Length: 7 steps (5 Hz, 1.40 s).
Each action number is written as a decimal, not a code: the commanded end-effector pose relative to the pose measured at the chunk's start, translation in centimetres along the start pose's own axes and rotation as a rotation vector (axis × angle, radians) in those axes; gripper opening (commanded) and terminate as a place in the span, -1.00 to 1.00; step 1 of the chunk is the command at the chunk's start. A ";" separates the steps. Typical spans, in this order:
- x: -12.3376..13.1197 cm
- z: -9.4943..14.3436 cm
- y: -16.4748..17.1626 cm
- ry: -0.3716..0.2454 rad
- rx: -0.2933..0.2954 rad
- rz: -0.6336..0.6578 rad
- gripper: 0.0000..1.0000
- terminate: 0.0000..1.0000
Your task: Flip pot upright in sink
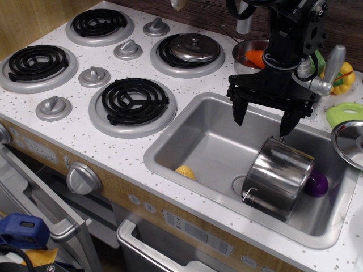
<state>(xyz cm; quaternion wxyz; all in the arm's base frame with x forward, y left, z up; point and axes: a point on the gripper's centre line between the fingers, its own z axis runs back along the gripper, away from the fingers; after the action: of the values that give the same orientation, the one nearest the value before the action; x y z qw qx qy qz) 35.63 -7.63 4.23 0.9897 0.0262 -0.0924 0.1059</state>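
Observation:
The shiny steel pot [279, 175] lies tilted on its side in the right part of the sink [211, 131], its base up toward the back right and a wire loop handle at its lower left. My gripper [264, 119] hangs above the sink's back half, just up and left of the pot. Its two black fingers [239, 111] point down, spread wide apart, with nothing between them. The right finger's tip is close to the pot's upper edge.
A yellow object [185, 171] lies on the sink floor at the left and a purple one [317, 183] sits behind the pot at the right. A small pan with a carrot [254, 55], a faucet [328, 72], a lid [349, 141] and stove burners [132, 101] surround the sink.

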 end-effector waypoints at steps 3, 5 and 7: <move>-0.2 -0.4 0.3 -0.001 -0.208 0.093 1.00 -1.00; -0.6 -1.2 1.0 -0.017 -0.390 0.173 1.00 -1.00; -1.4 -2.0 -0.7 -0.040 -0.554 0.306 1.00 -1.00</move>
<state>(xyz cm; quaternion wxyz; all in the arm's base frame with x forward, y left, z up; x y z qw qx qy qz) 34.10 -9.08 0.40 0.9202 -0.2747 -0.1187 0.2522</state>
